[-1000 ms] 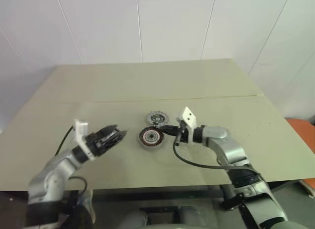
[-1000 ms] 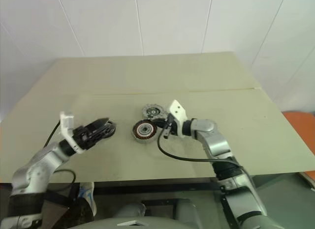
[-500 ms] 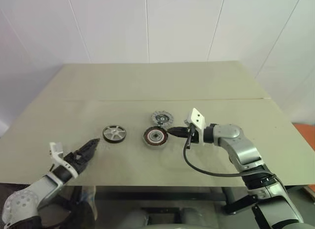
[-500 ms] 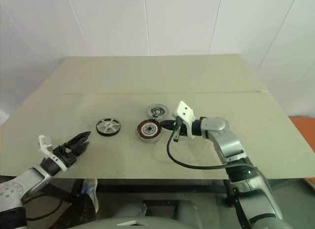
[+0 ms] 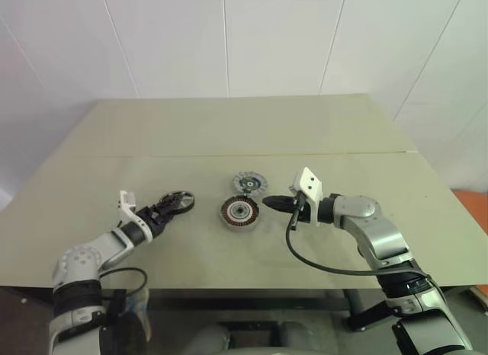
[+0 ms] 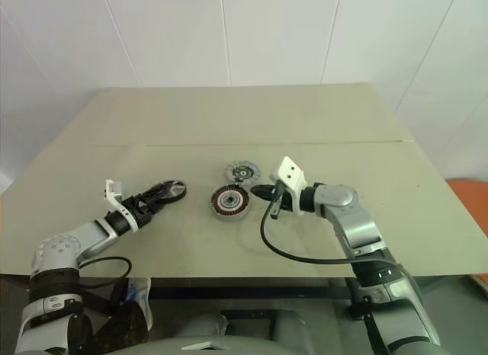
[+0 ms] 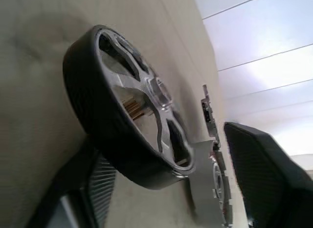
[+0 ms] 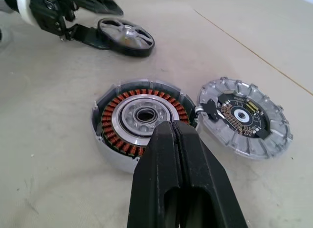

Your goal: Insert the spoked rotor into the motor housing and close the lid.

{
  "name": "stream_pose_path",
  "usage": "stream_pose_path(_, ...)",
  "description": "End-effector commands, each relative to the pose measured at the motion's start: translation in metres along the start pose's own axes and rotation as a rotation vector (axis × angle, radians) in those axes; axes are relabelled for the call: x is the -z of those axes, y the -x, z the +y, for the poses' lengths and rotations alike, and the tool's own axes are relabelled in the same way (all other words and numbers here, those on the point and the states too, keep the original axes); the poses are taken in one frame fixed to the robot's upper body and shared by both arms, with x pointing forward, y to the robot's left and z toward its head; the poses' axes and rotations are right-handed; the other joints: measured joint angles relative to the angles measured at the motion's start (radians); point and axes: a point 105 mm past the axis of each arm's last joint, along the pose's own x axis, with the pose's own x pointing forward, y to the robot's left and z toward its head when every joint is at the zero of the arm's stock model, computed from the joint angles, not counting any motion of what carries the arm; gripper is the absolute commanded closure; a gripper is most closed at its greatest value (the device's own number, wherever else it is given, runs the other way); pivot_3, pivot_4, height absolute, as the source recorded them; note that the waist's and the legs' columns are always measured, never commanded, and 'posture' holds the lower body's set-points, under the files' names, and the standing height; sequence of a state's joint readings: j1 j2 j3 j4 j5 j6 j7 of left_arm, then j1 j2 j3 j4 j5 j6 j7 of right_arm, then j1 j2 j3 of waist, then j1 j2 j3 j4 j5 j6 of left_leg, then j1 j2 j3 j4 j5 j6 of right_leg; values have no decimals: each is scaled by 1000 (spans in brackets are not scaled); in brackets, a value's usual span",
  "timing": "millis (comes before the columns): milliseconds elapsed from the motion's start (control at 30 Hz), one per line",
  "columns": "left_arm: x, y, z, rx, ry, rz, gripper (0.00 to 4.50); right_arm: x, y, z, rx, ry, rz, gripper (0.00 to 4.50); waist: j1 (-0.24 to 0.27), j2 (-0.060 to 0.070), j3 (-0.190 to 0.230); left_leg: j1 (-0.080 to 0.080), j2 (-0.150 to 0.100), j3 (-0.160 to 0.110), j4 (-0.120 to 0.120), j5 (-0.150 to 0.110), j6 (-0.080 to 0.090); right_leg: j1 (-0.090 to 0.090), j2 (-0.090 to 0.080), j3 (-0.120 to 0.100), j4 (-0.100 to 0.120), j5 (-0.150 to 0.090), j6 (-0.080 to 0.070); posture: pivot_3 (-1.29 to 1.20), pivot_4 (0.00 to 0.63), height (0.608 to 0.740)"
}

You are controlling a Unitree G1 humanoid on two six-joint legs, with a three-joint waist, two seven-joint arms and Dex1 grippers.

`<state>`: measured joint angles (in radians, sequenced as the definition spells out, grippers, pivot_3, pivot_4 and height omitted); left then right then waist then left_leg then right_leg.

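Note:
The spoked rotor [image 7: 132, 105] lies flat on the table, left of the motor housing [image 5: 239, 211]. My left gripper [image 5: 172, 203] is open, its jaws straddling the rotor: one finger [image 7: 83, 189] lies low against the rotor's rim, the other [image 7: 264, 174] stands off it. The housing shows its copper windings [image 8: 117, 121] and pale centre, open on top. The lid [image 5: 248, 183] lies just behind the housing, inner side up, a dark circuit board showing. My right gripper [image 5: 271, 202] is shut on nothing, its tips at the housing's right rim.
The beige table [image 5: 229, 126] has a seam running across it behind the parts. A black cable [image 5: 305, 260] loops from my right wrist over the table's near right part. White walls stand behind the table.
My left arm came down from the table's near left edge to the rotor, and its jaws now straddle it. The right gripper stayed by the housing. The camera shifted early on.

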<state>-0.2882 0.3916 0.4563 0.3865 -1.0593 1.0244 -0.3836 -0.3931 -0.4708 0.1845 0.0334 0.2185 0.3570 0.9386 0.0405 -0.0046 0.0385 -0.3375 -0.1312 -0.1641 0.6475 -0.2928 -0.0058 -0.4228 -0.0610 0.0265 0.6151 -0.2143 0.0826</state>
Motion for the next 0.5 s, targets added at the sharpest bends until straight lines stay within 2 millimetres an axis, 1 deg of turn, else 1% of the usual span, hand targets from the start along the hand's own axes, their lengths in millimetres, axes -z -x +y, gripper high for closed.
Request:
stream_pose_path(33, -3, 6, 10, -49, -5, 3, 1961, -16, 9, -9, 45, 42, -46, 4500, -1, 0, 0, 0, 0, 0, 0, 0, 0, 0, 0, 0, 0, 0, 0, 0, 0, 740)
stream_pose_path(133, -6, 8, 4, -24, 8, 1, 2935, -15, 11, -13, 60, 39, -38, 4500, -2, 0, 0, 0, 0, 0, 0, 0, 0, 0, 0, 0, 0, 0, 0, 0, 0, 740)
stream_pose_path(233, -8, 5, -19, 77, 33, 20, 3942, -15, 15, -15, 59, 23, -41, 4500, -2, -1, 0, -1, 0, 0, 0, 0, 1, 0, 0, 0, 0, 0, 0, 0, 0, 740)
stream_pose_path(267, -7, 4, -24, 101, 36, 28, 4059, -16, 16, -15, 58, 21, -41, 4500, -2, -1, 0, 0, 0, 0, 0, 0, 1, 0, 0, 0, 0, 0, 0, 0, 0, 740)
stream_pose_path(433, 0, -7, -64, 293, 72, 96, 4059, -17, 31, -23, 78, -1, -40, 4500, 2, -2, 1, -2, 0, -1, 0, 0, 1, -1, 0, 0, -1, 0, 0, 0, 0, 740)
stream_pose_path(500, 2, -10, -72, 327, 82, 115, 4059, -17, 35, -24, 83, -4, -37, 4500, 1, -2, 1, -2, 0, -1, 0, 0, 1, -1, -1, 0, -1, 0, 0, 0, 0, 740)
